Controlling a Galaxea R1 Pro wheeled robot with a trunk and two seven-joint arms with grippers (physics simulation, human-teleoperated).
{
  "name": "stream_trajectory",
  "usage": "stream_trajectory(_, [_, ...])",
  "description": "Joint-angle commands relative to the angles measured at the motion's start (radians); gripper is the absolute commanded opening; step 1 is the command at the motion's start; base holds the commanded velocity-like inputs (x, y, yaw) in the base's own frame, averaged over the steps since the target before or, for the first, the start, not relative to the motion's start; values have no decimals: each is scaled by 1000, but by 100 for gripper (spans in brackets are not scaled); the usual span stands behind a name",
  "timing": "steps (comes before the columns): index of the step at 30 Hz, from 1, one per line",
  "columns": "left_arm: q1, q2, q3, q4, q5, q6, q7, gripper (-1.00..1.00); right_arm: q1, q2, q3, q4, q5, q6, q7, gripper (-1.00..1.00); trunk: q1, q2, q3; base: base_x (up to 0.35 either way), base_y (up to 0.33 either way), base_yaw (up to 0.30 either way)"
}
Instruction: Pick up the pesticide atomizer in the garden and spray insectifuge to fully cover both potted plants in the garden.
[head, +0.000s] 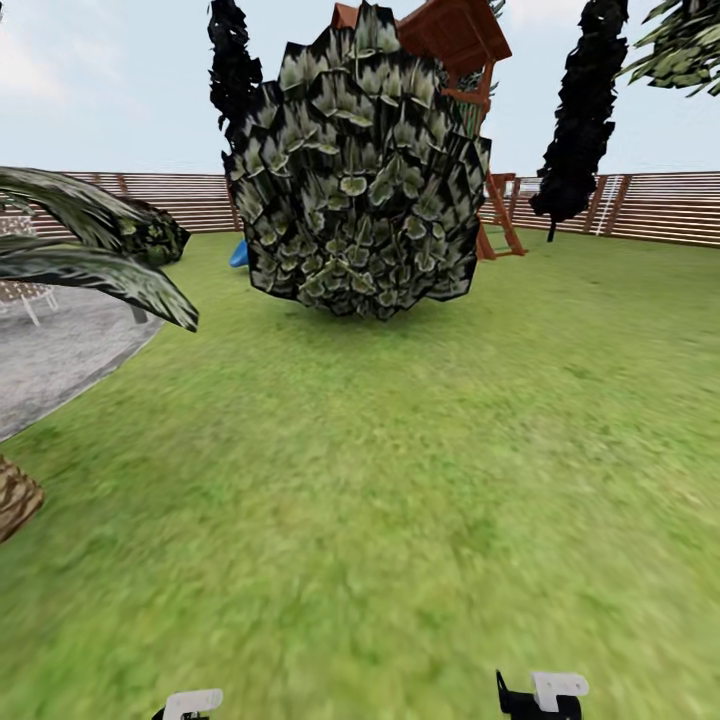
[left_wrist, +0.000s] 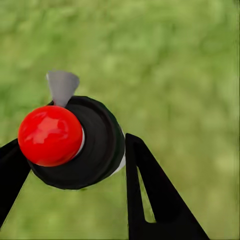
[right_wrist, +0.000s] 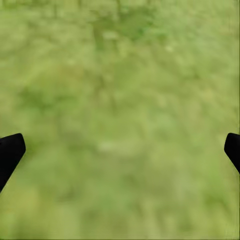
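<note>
Head camera faces across the lawn; both wrist cameras look down at it.

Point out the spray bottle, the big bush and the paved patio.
spray bottle (left_wrist: 75, 142), left wrist view, dark round end.
big bush (head: 355, 170), head view, leafy middle.
paved patio (head: 60, 350), head view, bare grey paving.
</note>
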Motion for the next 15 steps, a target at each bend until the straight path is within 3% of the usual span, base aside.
stream_trajectory(1, [0, 0, -9, 1, 8, -3, 4, -100, 0, 0, 9, 0, -7, -2, -4, 100, 0, 0, -1, 339, 0, 1])
stream_trajectory(15, [0, 0, -9, 0, 8, -3, 4, -100, 0, 0, 9, 0, -7, -2, -3, 100, 0, 0, -1, 339, 0, 0])
